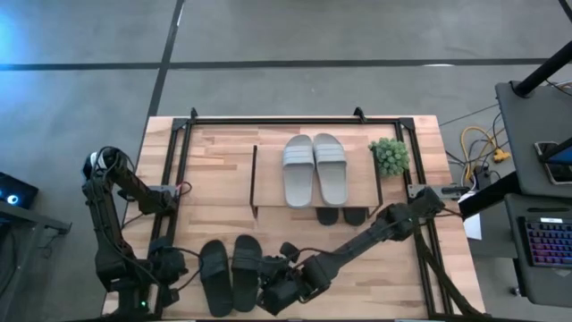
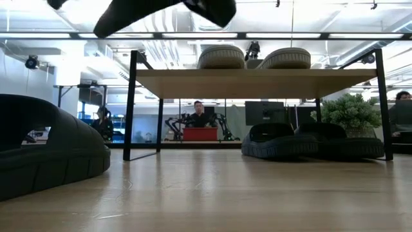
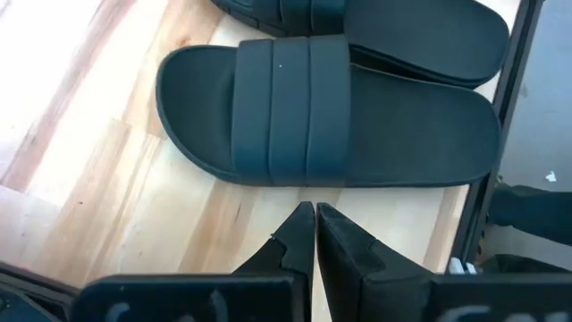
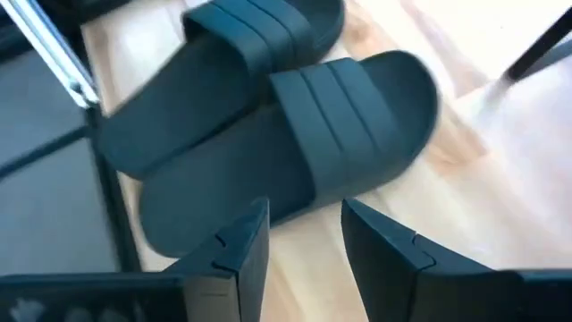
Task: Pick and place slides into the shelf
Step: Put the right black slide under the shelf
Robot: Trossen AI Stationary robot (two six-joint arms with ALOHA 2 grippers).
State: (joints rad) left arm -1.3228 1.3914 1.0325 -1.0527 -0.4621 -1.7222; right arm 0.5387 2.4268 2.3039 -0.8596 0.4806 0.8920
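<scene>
Grey floor (image 1: pixel 357 40) crossed by dark seams surrounds the light wood surface (image 1: pixel 214 170). On the right stands a dark desk (image 1: pixel 527 134) with a lit keyboard (image 1: pixel 547 241) (rainbow keys). Beyond, ceiling strip lights (image 2: pixel 77 35) glow, and a person (image 2: pixel 198 115) sits far off.

A wooden table (image 1: pixel 223 170) is seen. Two black slides (image 1: pixel 230 273) are laid on it, just beside the open right gripper (image 1: pixel 268 291). A small shelf (image 1: pixel 268 165) and a green plant (image 1: pixel 390 156) are set farther off. Two grey-white slides (image 1: pixel 315 168) are laid on the shelf's top board, and two black slides (image 2: pixel 309 140) under it.
</scene>
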